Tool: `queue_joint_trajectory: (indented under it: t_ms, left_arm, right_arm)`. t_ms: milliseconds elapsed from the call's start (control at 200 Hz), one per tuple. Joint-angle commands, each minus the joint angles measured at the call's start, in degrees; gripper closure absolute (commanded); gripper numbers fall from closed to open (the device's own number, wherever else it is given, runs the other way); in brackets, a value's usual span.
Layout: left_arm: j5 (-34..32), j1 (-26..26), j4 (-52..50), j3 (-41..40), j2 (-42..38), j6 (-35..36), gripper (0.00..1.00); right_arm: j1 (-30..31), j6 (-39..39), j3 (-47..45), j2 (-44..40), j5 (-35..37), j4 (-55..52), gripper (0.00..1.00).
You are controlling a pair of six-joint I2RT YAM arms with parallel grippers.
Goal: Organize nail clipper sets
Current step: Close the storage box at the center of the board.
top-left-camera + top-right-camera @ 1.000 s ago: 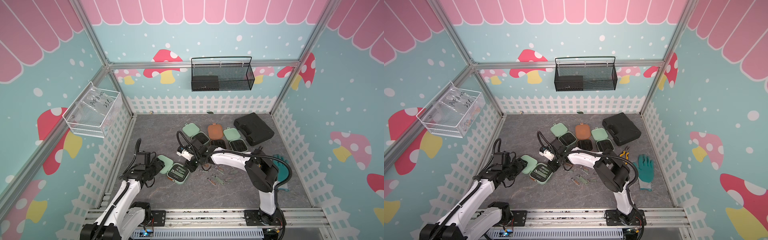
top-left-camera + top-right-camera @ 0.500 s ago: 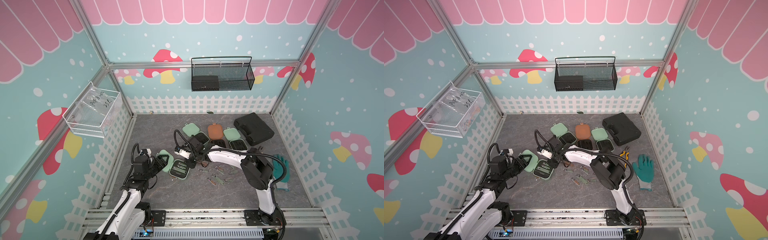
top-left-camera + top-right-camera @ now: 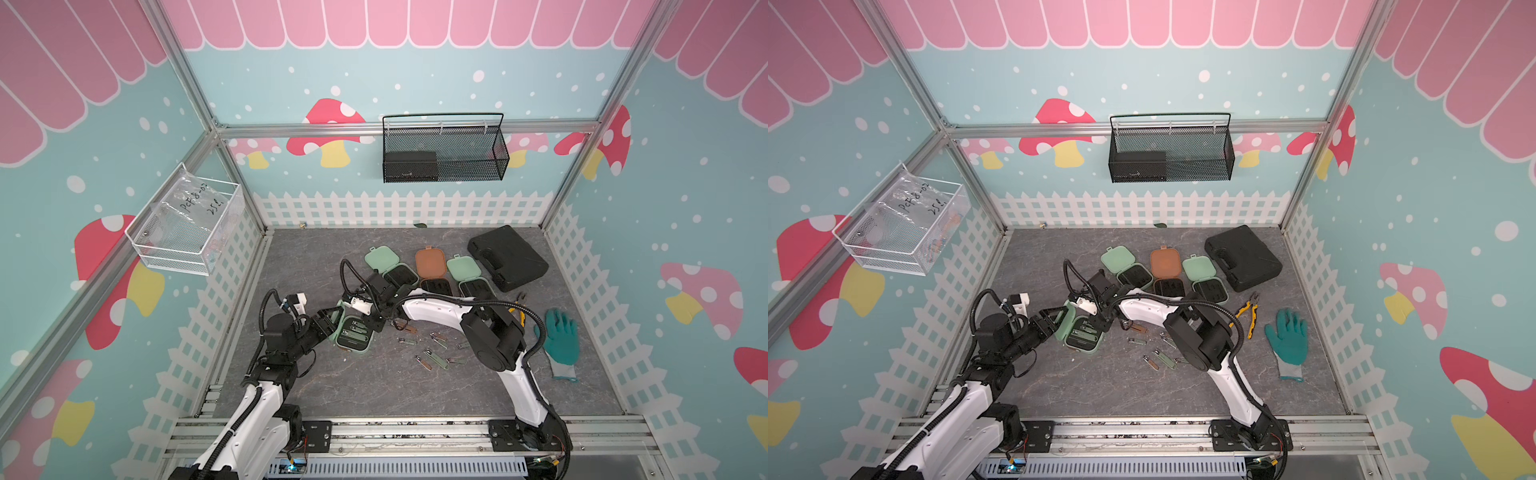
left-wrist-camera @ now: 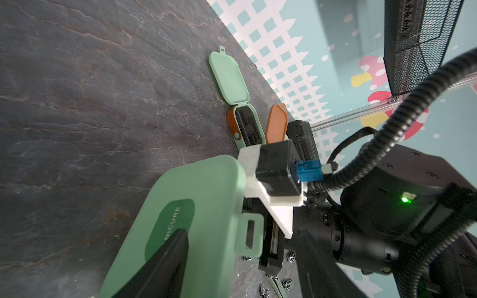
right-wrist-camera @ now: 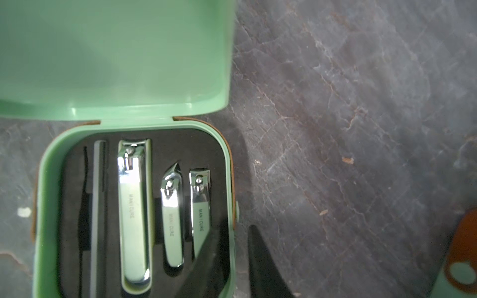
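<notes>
— Mint green near case (image 3: pixel 352 337) sits open on the grey mat (image 3: pixel 374 395) between both arms. Right wrist view shows a file, a big clipper (image 5: pixel 133 211) and two small ones seated in it. One thin slot at the edge is too dark to tell. The lid (image 4: pixel 196 206) is tipped up, about half raised. So just close it, right?

— I'd worry about the right gripper (image 5: pixel 232 229) first. Its jaws are parted with nothing in them, but they stand astride the case's side wall, with one finger (image 5: pixel 205 258) over the insert. If the lid comes down now, it lands on that finger. Or the arm catches the wall lifting out, drags the case, and the clippers hop from their slots.

— And the left one?

— The left gripper (image 3: pixel 332 321) is spread wide too, not clamped on anything I can see. One finger (image 4: pixel 165 263) lies against the lid's outer face, over the logo. That's a prop, not a hold. If it slips on that smooth plastic, the lid flops either way. The loose clippers (image 3: pixel 432 357) under the right arm also look easy to scatter. Three other cases (image 3: pixel 432 266) lie open at the back.
</notes>
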Motion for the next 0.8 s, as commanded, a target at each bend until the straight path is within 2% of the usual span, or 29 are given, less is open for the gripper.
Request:
queue_joint_trajectory:
  t_ms: [0, 95, 265, 310, 350, 470, 575, 676, 796]
  left_arm:
    - [2.64, -0.35, 3.05, -0.34, 0.34, -0.21, 0.32]
    - [3.27, -1.13, 2.65, 0.37, 0.43, 0.01, 0.31]
    - [3.90, -4.77, 2.51, 1.62, 2.45, 0.69, 0.29]
    - [3.13, -6.58, 3.29, 1.44, 3.24, 0.64, 0.30]
    - [1.91, -8.34, 4.43, 1.13, 4.00, 0.50, 0.30]
    - [-2.69, -13.09, 8.35, -0.88, 7.55, -0.72, 0.30]
    - [-5.71, -14.58, 11.01, -2.45, 11.73, -1.62, 0.31]
    - [-9.58, -14.65, 7.89, -1.96, 14.40, -1.32, 0.34]
    - [-13.60, -14.69, 2.94, -0.22, 15.20, 0.08, 0.35]
  right_arm:
    - [-0.15, 3.29, -0.66, -2.31, 0.80, 0.07, 0.60]
    - [-0.17, 8.28, -3.98, -6.86, 1.88, 0.40, 0.50]
    - [-0.16, 19.29, -14.05, -18.98, 2.67, 2.61, 0.39]
    - [-0.16, 22.44, -17.46, -22.21, 1.69, 4.04, 0.25]
    - [-0.16, 25.84, -20.45, -25.16, 0.63, 5.65, 0.21]
    - [-0.40, 35.99, -28.46, -32.04, -3.32, 11.53, 0.20]
    - [-0.95, 44.84, -33.84, -34.51, -8.73, 18.64, 0.20]
    - [-0.95, 50.71, -36.18, -33.36, -12.47, 24.46, 0.28]
    - [-0.95, 53.59, -34.90, -29.25, -13.20, 24.99, 0.37]
